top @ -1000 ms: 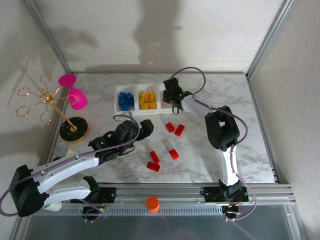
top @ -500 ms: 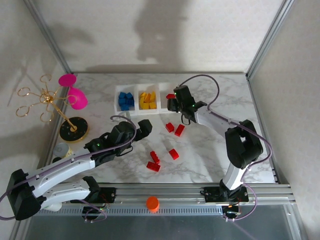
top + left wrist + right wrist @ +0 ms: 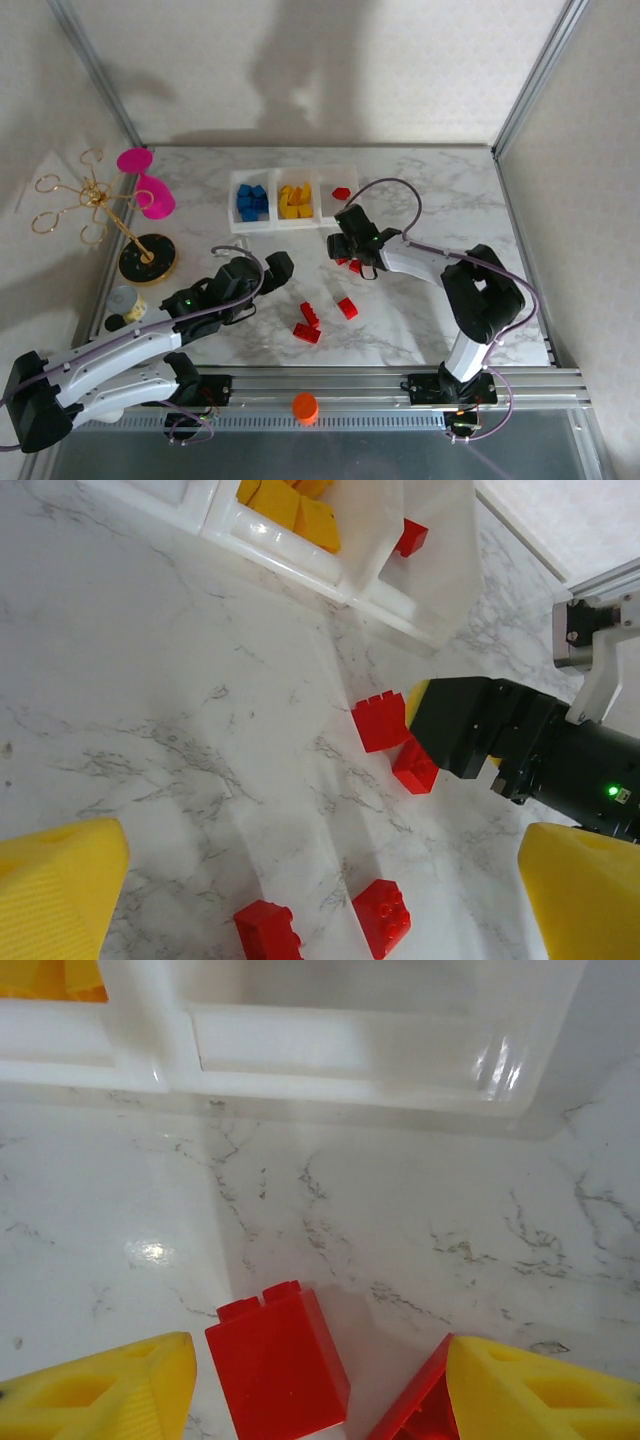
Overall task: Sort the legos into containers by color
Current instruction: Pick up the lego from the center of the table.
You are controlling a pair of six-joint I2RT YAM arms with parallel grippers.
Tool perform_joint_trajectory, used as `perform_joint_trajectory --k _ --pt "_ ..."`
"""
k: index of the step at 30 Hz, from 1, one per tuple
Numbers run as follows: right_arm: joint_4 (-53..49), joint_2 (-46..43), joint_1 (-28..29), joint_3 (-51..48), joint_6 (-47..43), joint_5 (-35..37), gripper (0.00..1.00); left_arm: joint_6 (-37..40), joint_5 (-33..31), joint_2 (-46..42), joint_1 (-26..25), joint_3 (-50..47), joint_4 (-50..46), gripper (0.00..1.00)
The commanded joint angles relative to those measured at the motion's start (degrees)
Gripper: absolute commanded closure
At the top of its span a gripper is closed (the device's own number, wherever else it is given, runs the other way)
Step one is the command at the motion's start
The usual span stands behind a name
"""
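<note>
Three joined white containers (image 3: 322, 224) stand in a row at the back. The left one holds blue legos (image 3: 251, 201), the middle one yellow legos (image 3: 295, 200), and the right one a single red lego (image 3: 341, 193). My right gripper (image 3: 346, 256) hangs open over two red legos just in front of the bins. In the right wrist view one red lego (image 3: 278, 1365) lies untouched between its yellow fingers (image 3: 100, 1392), and a second (image 3: 415, 1412) shows beside the right finger. My left gripper (image 3: 281, 267) is open and empty, above three more red legos (image 3: 347, 307).
A pink goblet hangs on a gold stand (image 3: 92, 198) with a black base (image 3: 148, 258) at the left. A grey can (image 3: 124, 300) sits near the left edge. An orange cap (image 3: 305, 406) rests on the front rail. Metal frame posts bound the table.
My right gripper has come back from the right bin, leaving a red lego in it, and lowered over the two red legos with jaws wider. The left arm drew back slightly.
</note>
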Motion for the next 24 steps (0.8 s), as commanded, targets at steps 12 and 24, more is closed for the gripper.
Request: perform_joint_trajectory --k 12,24 --pt "0.3 6.8 3.6 4.2 -2.1 -0.1 0.43 -2.2 -3.3 -1.8 -0.4 -1.4 -2.6 0.0" --pt "-3.0 6.6 3.7 6.7 -1.1 2.8 0.68 -1.8 -3.6 -1.9 -0.5 -1.2 -2.5 0.0"
